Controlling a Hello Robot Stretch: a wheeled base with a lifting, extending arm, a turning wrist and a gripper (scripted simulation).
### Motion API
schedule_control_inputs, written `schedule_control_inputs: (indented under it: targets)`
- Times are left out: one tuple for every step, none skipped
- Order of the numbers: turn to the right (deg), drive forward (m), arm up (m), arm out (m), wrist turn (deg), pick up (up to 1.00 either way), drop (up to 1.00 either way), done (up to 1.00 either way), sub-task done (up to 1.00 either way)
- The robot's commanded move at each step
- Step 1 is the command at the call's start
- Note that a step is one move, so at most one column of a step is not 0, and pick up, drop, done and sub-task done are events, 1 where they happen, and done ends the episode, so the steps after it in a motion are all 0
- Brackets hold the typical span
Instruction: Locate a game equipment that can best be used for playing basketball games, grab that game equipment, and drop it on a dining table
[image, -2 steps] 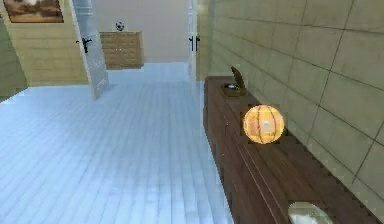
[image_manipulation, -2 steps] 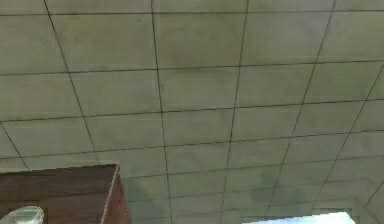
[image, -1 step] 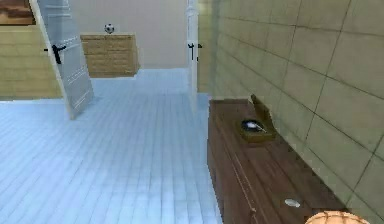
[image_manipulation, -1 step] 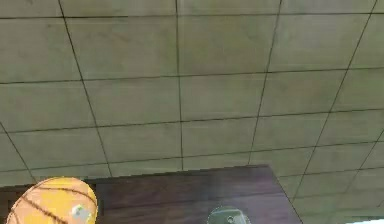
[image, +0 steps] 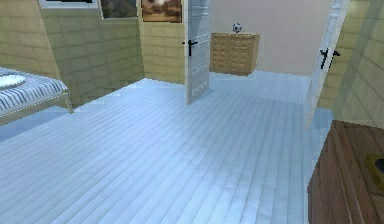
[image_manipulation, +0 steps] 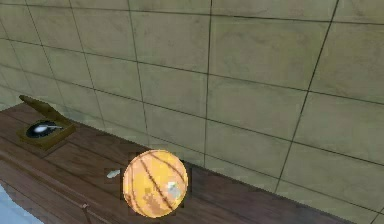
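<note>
Orange basketball (image_manipulation: 155, 183) over dark wooden surface (image_manipulation: 235, 203) near tan tiled wall (image_manipulation: 250, 70); claw's state untellable.

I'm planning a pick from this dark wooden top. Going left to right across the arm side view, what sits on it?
First an open wooden box → small pale object → orange basketball.
</note>
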Motion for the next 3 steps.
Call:
schedule_control_inputs:
  targets:
    - [0.0,0.00,0.50,0.00,0.0,0.00,0.00,0.00,0.00]
    - [0.0,0.00,0.38,0.00,0.0,0.00,0.00,0.00,0.00]
    - [0.0,0.00,0.00,0.14,0.0,0.00,0.00,0.00,0.00]
